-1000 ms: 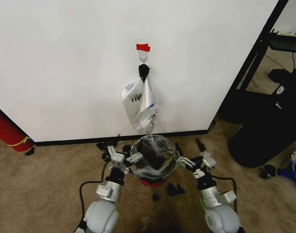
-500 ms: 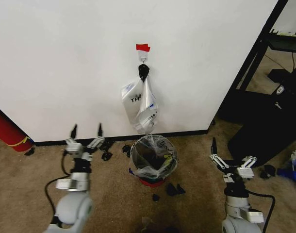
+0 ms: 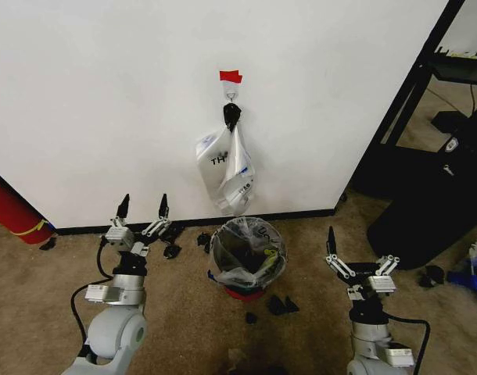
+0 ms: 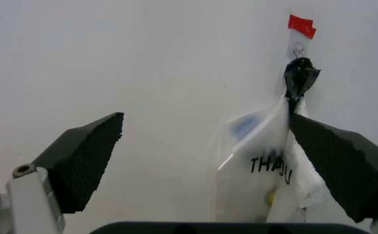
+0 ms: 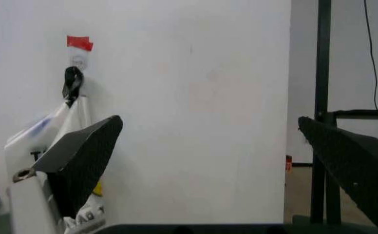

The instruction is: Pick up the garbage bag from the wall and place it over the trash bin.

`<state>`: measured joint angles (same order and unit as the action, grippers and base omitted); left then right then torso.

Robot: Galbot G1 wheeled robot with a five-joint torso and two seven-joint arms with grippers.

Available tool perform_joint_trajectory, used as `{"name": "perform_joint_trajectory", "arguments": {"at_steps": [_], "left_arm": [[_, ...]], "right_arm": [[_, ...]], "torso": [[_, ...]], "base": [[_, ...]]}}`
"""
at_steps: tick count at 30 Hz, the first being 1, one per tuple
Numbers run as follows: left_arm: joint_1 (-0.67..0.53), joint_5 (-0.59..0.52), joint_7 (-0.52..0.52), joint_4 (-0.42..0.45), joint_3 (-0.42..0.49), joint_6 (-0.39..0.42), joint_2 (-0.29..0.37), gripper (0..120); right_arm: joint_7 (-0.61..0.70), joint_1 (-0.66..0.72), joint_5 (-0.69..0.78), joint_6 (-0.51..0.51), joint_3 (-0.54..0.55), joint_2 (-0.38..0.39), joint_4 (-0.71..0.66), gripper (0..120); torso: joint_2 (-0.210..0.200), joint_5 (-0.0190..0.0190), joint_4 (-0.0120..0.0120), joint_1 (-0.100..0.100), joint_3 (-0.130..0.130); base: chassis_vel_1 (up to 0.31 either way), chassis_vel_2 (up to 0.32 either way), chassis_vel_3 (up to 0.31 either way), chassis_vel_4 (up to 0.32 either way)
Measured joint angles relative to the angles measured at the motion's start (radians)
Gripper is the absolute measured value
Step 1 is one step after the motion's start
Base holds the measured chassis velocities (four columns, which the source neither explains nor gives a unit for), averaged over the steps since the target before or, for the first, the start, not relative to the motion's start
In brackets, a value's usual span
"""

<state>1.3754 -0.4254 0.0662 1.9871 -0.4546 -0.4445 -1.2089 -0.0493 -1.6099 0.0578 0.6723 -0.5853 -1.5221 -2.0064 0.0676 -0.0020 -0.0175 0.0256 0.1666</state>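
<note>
**Grippers drawn back from lined bin**

The left gripper, spread, has been pulled out to the bin's 9 o'clock. A bag hangs on the wall at 12 o'clock; the bin is judged already lined. The right gripper, spread, has been withdrawn to 3 o'clock.

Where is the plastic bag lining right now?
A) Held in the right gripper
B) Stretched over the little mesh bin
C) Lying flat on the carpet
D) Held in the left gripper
B: a clear plastic bag lines the rim of the little mesh bin, while the left gripper and right gripper sit open and empty on either side.
</note>
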Motion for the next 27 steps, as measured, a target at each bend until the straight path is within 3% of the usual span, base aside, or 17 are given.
{"name": "perform_joint_trajectory", "arguments": {"at_steps": [27], "left_arm": [[0.000, 0.005, 0.003, 0.000, 0.001, 0.001, 0.000, 100]], "right_arm": [[0.000, 0.002, 0.004, -0.004, 0.001, 0.003, 0.000, 100]], "torso": [[0.000, 0.0000, 0.0000, 0.000, 0.000]], "base": [[0.000, 0.000, 0.000, 0.000]]}}
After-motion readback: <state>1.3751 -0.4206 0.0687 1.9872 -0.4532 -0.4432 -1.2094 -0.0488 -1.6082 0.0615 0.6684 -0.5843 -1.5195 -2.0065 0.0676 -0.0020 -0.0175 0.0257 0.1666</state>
